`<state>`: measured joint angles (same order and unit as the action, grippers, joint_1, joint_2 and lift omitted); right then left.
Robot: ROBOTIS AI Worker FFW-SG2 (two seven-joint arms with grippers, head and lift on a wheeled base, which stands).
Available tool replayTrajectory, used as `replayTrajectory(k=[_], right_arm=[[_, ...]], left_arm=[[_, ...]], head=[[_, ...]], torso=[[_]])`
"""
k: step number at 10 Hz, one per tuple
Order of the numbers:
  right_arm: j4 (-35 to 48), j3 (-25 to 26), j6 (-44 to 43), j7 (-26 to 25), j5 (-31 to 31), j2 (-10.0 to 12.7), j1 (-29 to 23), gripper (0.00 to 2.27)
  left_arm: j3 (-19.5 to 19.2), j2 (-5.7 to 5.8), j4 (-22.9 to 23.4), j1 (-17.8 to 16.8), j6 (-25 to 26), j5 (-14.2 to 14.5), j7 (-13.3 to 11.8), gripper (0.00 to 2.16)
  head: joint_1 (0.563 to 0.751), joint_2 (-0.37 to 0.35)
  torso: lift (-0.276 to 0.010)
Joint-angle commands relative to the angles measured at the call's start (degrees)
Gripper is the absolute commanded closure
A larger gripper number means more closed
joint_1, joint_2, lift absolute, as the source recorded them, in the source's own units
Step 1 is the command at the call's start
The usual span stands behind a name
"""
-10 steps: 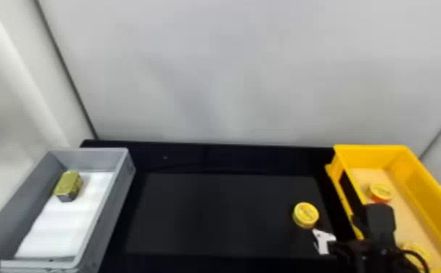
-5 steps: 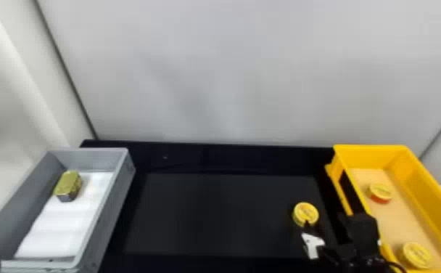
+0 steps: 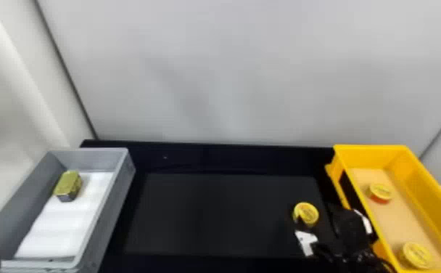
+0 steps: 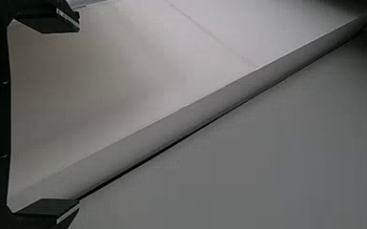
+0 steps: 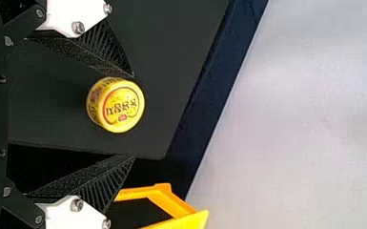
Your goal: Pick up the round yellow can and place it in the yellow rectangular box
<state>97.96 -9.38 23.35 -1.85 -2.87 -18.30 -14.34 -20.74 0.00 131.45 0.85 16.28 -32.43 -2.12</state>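
Right gripper has moved in from the yellow rectangular box to the round yellow can.
Its fingers stand wide, one either side of the can on the bench; closing looks next. The box's wall then calls for a lift; two similar cans lie inside. Left gripper waits, fingers wide and empty.

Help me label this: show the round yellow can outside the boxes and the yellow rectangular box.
Round yellow can (image 5: 122, 109): right wrist view, on its top.
Yellow rectangular box (image 3: 368, 158): head view, on its far wall.
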Motion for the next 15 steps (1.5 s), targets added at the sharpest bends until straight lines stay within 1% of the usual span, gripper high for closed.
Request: replayTrajectory(k=[1, 2, 6, 8, 10, 11, 13, 14, 15], right_arm=[[-0.6, 0.1, -0.4, -1.2, 0.5, 0.0, 0.5, 0.22], [-1.2, 0.4, -1.1, -1.9, 1.9, -0.1, 0.5, 0.22], [-4.0, 0.4, -3.7, -6.1, 3.4, -0.2, -0.2, 0.22], [-5.2, -0.2, -3.9, -5.6, 6.0, -0.2, 0.1, 0.22], [-5.6, -0.6, -3.3, -2.8, 8.6, -0.2, 1.2, 0.22], [-5.6, -1.2, -3.3, -2.1, 8.9, -0.2, 2.2, 0.22], [-6.1, -1.7, -3.2, -2.3, 8.9, -0.2, 2.9, 0.20], [-6.2, -1.7, -2.5, -2.3, 9.2, -0.1, 3.0, 0.09], [-6.2, -1.7, -2.3, -2.4, 9.6, -0.2, 3.0, 0.06]], left_arm=[[0.2, -0.15, -0.1, -0.1, 0.1, 0.0, -0.1, 0.00], [0.3, -0.15, 0.0, 0.0, 0.1, 0.0, -0.3, 0.00], [-0.4, -0.15, 0.6, 0.2, 0.3, 0.0, -0.7, 0.00], [0.1, -0.15, 0.6, 0.3, 0.3, -0.1, -0.7, 0.00], [0.6, -0.15, 0.3, 0.2, 0.3, -0.1, -0.7, 0.00], [0.6, -0.15, 0.2, 0.3, 0.3, -0.1, -0.7, 0.00], [0.8, -0.15, -0.1, 0.3, 0.3, -0.2, -0.7, 0.00], [0.8, -0.15, -0.1, 0.3, 0.3, -0.2, -0.7, 0.00], [0.9, -0.15, -0.1, 0.4, 0.3, -0.2, -0.7, 0.00]], head=[[0.686, 0.014], [0.686, 0.014], [0.686, 0.014], [0.686, 0.014], [0.686, 0.014], [0.686, 0.014], [0.686, 0.014], [0.686, 0.014], [0.686, 0.014]], torso=[[-0.056], [-0.056], [-0.056], [-0.056], [-0.056], [-0.056], [-0.056], [-0.056], [-0.056]])
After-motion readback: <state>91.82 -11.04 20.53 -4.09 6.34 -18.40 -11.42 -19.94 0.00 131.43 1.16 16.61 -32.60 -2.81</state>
